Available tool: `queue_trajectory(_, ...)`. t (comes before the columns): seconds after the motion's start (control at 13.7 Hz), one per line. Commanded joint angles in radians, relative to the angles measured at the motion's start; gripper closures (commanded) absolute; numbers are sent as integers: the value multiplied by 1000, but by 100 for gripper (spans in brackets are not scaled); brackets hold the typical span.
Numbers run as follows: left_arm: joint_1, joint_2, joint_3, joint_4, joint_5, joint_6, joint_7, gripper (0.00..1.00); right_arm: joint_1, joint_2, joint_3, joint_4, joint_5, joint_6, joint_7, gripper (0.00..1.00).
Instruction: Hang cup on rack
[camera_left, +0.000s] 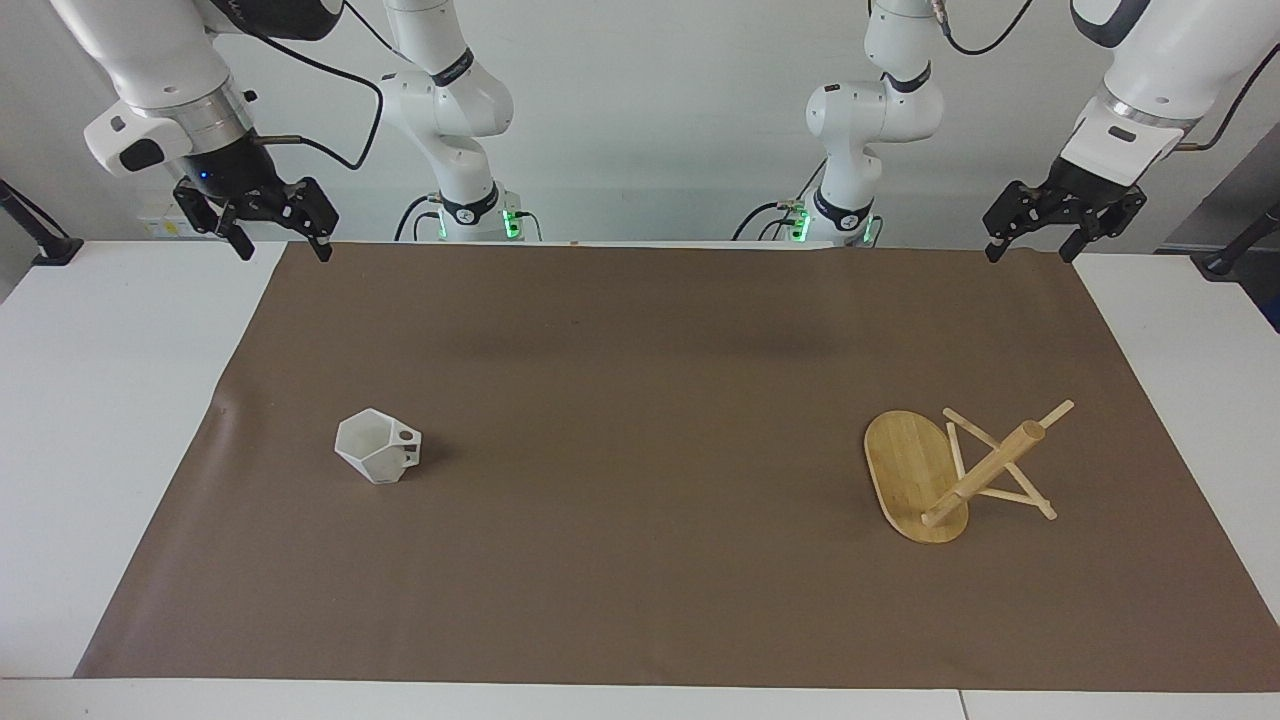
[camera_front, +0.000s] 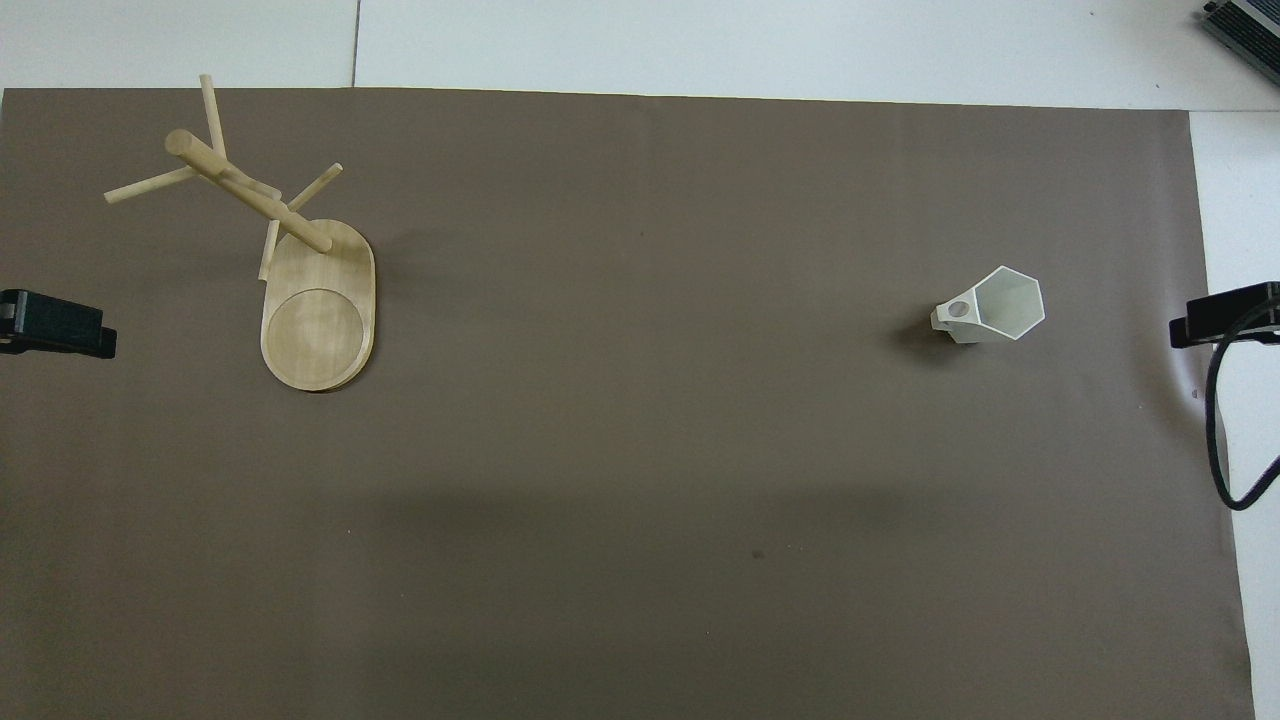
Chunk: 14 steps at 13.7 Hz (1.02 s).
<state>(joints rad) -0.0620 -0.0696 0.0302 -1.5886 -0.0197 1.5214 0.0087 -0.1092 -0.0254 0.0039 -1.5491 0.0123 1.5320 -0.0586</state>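
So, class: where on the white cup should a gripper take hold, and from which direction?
Probably from above, fingers across the open hexagonal rim of the cup. It stands upright, and its blocky handle, pointing toward the table's middle, must stay free for a peg of the rack.

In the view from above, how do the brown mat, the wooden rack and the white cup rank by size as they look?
1. brown mat, by far the largest.
2. rack.
3. cup, smallest.
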Motion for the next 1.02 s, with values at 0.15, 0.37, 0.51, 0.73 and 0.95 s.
queue_trajectory(0.15, 1, -24, 1, -22, 21, -6, 11, 0, -4, -21, 4, -26, -20, 10, -17, 0)
queue_trajectory(0.37, 1, -22, 1, -22, 23, -6, 11, 0, -4, -25, 2, -31, -20, 11, -20, 0)
queue_trajectory(0.51, 1, -24, 1, -24, 21, -6, 11, 0, -4, -25, 2, -32, -20, 11, -20, 0)
queue_trajectory(0.73, 1, -22, 1, -22, 23, -6, 11, 0, -4, -28, -1, -46, -18, 22, -21, 0)
queue_trajectory(0.95, 1, -22, 1, -22, 21, -6, 11, 0, -4, -60, -4, -120, -18, 98, -23, 0)
